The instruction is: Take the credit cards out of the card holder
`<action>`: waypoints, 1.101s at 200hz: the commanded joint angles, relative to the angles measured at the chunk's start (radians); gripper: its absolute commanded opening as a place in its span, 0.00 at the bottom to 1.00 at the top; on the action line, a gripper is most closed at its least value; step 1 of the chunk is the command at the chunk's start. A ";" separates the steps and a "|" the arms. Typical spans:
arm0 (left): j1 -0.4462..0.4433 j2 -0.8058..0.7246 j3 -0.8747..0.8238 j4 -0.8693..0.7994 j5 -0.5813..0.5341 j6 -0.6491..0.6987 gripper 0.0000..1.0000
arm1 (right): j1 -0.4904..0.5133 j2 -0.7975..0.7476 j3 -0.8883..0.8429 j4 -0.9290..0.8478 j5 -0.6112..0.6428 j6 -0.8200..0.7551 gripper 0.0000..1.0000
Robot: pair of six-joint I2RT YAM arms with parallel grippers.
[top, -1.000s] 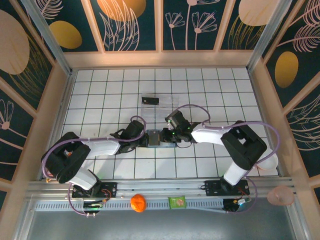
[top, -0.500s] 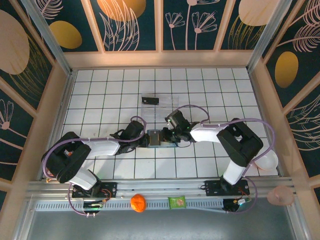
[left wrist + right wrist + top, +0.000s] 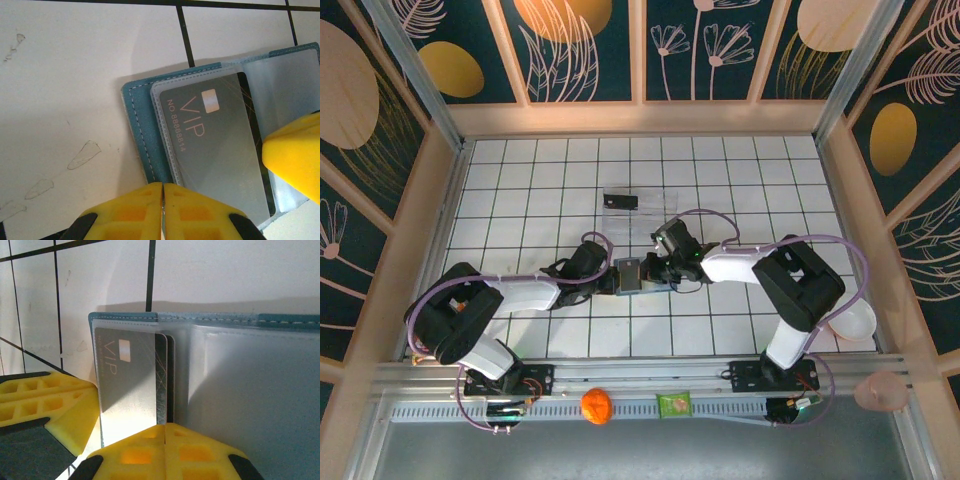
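Teal card holder (image 3: 134,125) clamped at one edge by clenched left gripper (image 3: 162,192), right gripper (image 3: 165,432) only now nipped shut on exposed end of credit cards (image 3: 130,385), so pull-out looks ready.

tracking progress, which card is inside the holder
The grey VIP card: it sits in the clear sleeve of the teal card holder. The black card lies apart from it, farther from the arms.

Black-and-white arms (image 3: 520,293), lilac cables (image 3: 705,211), yellow end effector fingers (image 3: 135,210)
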 commanded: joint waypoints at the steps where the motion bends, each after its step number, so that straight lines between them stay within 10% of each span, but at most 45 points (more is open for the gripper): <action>1: -0.002 0.024 -0.021 -0.028 0.031 -0.009 0.09 | -0.003 -0.001 -0.010 0.036 -0.011 0.011 0.02; 78: -0.002 0.014 -0.018 -0.036 0.005 -0.002 0.08 | -0.005 -0.098 -0.049 -0.090 0.199 -0.017 0.00; 220: -0.028 -0.021 0.091 -0.019 0.031 0.041 0.08 | 0.000 -0.142 0.046 -0.129 0.108 -0.187 0.21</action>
